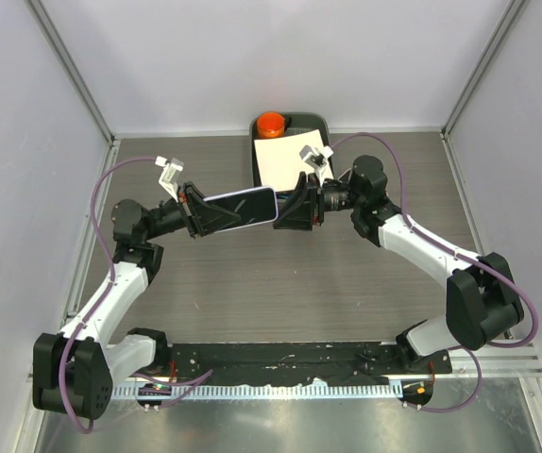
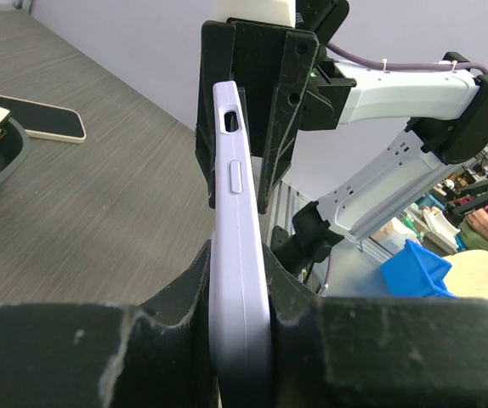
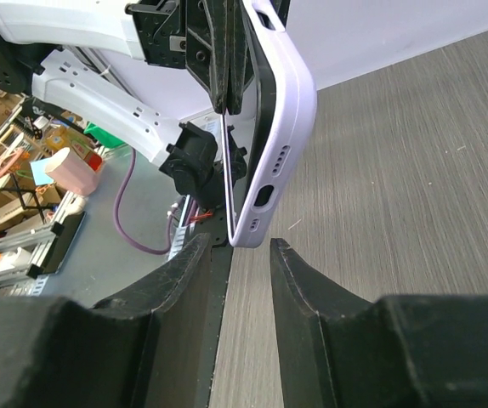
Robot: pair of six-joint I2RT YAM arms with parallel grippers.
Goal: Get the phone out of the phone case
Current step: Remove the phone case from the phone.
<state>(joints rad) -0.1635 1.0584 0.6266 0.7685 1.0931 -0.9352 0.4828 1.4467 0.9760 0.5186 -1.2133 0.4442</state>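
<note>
Phone case [image 1: 240, 209], phone [image 3: 259, 102] inside, hangs midair just near-side of tray [image 1: 320, 121]. Left gripper [image 1: 198, 212] clamped on its left end; right gripper [image 1: 285, 209] straddles right end, grip unclear. Judgement: hold left firm, peel case lip slowly.

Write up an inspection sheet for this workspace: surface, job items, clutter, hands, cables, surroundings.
Surface: grey wood-grain table.
Job's things: lilac phone case held in the air between both arms, dark phone in it.
Clutter: black tray at the far edge, holding an orange object and a white sheet.
Hands: left hand shut on one end of the case; right hand has its jaws flanking the other end, contact unclear.
Cables: purple cable looping off each arm.
Surroundings: white enclosure walls.
</note>
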